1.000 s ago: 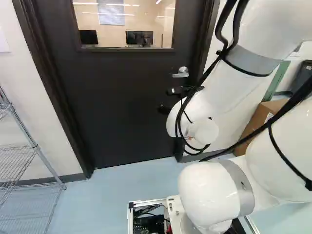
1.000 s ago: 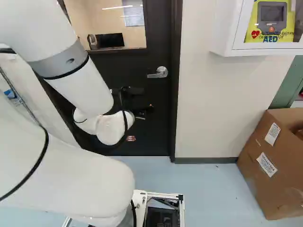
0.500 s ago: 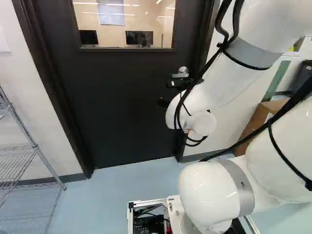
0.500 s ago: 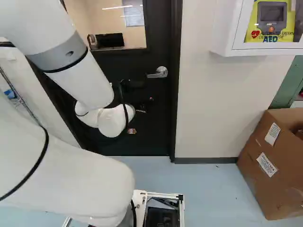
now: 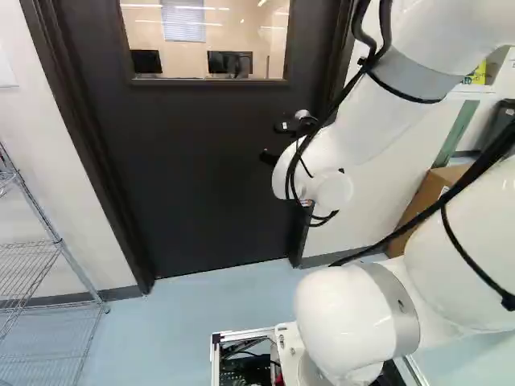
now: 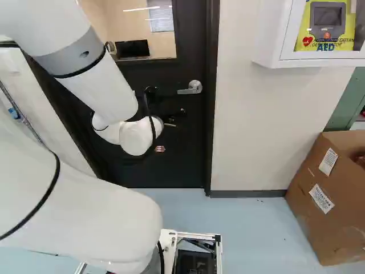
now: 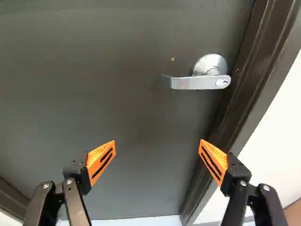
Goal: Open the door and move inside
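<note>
My gripper (image 5: 276,143) is held close in front of the dark door (image 5: 201,177), a little below its lever handle, which it partly covers in the left base view. The silver handle (image 6: 190,88) shows clear of the arm in the right base view. Seen from the wrist, the gripper (image 7: 157,142) stands open, its orange pads wide apart with nothing between them. The lever handle (image 7: 200,83) lies ahead of the fingers, untouched, with its round rose near the frame. The door (image 7: 117,89) stands closed in its frame.
A wire shelf (image 5: 56,241) stands left of the door. Right of the frame are a white wall (image 6: 251,125), a white cabinet with a yellow defibrillator (image 6: 272,45) and a cardboard box (image 6: 319,194) on the floor. The door has a window (image 5: 205,40).
The arm's wrist and gripper have risen along the door, closer to the handle's height. The base, door and handle have not moved.
</note>
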`<state>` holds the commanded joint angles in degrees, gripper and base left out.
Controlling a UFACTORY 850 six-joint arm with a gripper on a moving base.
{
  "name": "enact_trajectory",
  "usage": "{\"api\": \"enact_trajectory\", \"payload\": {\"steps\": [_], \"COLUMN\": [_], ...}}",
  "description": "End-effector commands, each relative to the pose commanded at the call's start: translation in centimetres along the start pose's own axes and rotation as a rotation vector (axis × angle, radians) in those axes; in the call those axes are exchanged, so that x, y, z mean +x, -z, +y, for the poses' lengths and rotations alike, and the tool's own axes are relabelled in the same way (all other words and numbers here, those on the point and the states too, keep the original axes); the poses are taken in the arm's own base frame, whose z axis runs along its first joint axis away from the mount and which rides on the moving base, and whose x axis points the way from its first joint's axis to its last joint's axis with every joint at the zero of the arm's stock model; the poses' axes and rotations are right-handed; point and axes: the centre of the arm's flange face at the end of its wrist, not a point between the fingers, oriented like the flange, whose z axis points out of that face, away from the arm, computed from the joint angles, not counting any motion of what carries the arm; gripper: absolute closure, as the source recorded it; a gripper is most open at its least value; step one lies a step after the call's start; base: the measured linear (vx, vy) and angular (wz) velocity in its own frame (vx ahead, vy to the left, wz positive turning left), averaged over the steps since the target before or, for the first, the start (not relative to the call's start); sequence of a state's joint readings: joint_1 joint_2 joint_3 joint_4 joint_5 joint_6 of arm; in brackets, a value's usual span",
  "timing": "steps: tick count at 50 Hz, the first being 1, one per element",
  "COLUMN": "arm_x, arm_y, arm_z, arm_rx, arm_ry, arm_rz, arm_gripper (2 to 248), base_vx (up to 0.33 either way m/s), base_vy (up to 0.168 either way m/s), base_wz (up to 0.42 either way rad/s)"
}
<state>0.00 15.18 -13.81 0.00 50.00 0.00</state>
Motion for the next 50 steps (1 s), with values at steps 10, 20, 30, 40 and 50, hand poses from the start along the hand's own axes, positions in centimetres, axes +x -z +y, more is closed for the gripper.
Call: {"api": "enact_trajectory", "payload": {"steps": [10,20,30,40,50], "arm_x": [1.2,2.5,3.7,4.9,6.1], "arm_y": [-0.8,-1.5,-2.1,-2.8,-3.4], "arm_z": [0.0,0.0,0.0,0.0,0.0], "arm_rx": [0.000,0.000,0.000,0.000,0.000], "arm_ry": [0.000,0.000,0.000,0.000,0.000], "arm_rz": [0.023,0.046,0.069,0.091,0.113], "arm_gripper": [3,3,3,3,3], "base_vx": [0.000,0.000,0.000,0.000,0.000], "base_vy": [0.000,0.000,0.000,0.000,0.000], "base_wz": [0.000,0.000,0.000,0.000,0.000]}}
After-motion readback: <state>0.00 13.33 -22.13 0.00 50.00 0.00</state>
